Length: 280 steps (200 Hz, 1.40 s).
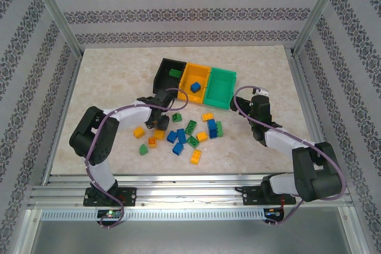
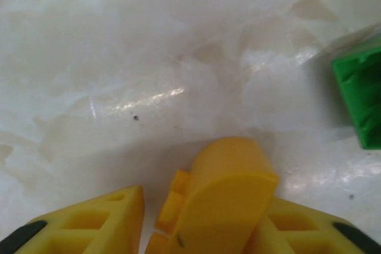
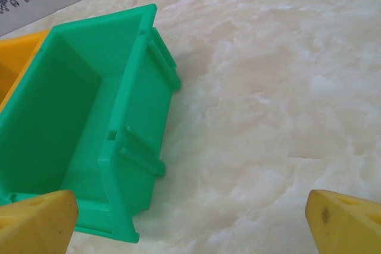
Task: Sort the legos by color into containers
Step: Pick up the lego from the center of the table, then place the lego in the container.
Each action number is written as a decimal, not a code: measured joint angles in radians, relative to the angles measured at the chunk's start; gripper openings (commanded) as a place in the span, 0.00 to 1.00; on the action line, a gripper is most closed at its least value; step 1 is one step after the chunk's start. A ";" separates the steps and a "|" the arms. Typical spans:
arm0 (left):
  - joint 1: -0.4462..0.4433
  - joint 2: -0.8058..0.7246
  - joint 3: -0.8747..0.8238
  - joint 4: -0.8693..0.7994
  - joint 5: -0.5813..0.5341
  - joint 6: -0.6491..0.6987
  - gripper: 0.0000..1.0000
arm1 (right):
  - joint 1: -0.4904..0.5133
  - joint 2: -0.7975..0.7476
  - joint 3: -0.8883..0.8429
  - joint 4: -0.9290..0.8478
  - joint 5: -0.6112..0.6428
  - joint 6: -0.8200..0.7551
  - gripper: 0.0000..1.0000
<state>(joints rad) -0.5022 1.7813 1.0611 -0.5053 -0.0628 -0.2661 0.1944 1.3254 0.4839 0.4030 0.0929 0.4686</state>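
Note:
Three containers stand side by side at the back: black [image 1: 165, 75], yellow-orange [image 1: 196, 78] and green [image 1: 221, 86] [image 3: 77, 141]. A green lego [image 1: 174, 74] lies in the black one and a blue lego [image 1: 195, 87] in the yellow-orange one. Several green, blue and yellow legos [image 1: 190, 135] are scattered on the table in front. My left gripper [image 1: 159, 121] [image 2: 199, 221] is down at the pile's left edge, closing on a yellow curved lego [image 2: 229, 191]. My right gripper [image 1: 257, 104] [image 3: 190, 230] stands open over bare table just right of the green container.
A green lego [image 2: 360, 99] lies a little to the right of the yellow curved one. More bricks lie left of the gripper, such as a yellow one [image 1: 139, 132] and a green one [image 1: 143, 149]. Metal frame posts [image 1: 59, 22] and patterned walls ring the marble table [image 1: 119, 81].

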 measured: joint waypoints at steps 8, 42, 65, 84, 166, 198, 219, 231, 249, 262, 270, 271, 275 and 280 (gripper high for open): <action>0.000 0.000 0.000 0.000 0.003 -0.001 0.29 | 0.000 0.000 0.000 0.000 0.000 0.000 0.98; 0.000 -0.006 0.000 0.000 0.013 0.003 0.17 | 0.000 0.000 0.000 0.000 0.000 0.000 0.98; 0.000 -0.026 0.001 0.004 0.049 0.006 0.13 | 0.000 0.000 0.000 0.000 0.000 0.000 0.98; 0.000 -0.032 0.027 0.010 0.103 0.012 0.12 | 0.000 0.000 0.000 0.000 0.000 0.000 0.98; -0.084 0.165 0.537 0.050 0.248 0.046 0.12 | 0.000 0.003 0.000 0.000 -0.004 0.000 0.98; -0.119 0.325 0.767 0.024 0.281 0.056 0.20 | 0.000 0.005 0.000 0.000 -0.004 0.001 0.98; -0.127 0.423 0.926 -0.023 0.296 0.059 0.33 | 0.000 0.006 0.000 0.001 -0.004 0.000 0.98; -0.130 0.471 1.006 -0.050 0.303 0.068 0.48 | 0.000 0.006 0.000 0.000 -0.004 0.000 0.98; -0.132 0.509 1.065 -0.079 0.303 0.068 0.66 | 0.000 0.006 0.000 0.000 -0.004 0.000 0.98; -0.133 0.510 1.066 -0.100 0.301 0.073 0.68 | 0.000 0.006 0.000 0.000 -0.004 0.000 0.98; -0.134 0.508 1.059 -0.103 0.298 0.076 0.68 | 0.000 0.006 0.000 0.000 -0.004 0.001 0.98; -0.134 0.508 1.058 -0.102 0.298 0.076 0.68 | 0.000 0.006 0.000 0.000 -0.004 0.000 0.98; -0.135 0.505 1.050 -0.101 0.295 0.076 0.68 | 0.000 0.006 0.000 0.000 -0.004 0.000 0.98; -0.136 0.499 1.032 -0.097 0.293 0.076 0.68 | 0.000 0.006 0.000 0.000 -0.004 0.001 0.98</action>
<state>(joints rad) -0.6384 2.2803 2.0926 -0.6018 0.2306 -0.1902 0.1944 1.3312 0.4839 0.4034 0.0891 0.4694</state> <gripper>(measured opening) 0.683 0.982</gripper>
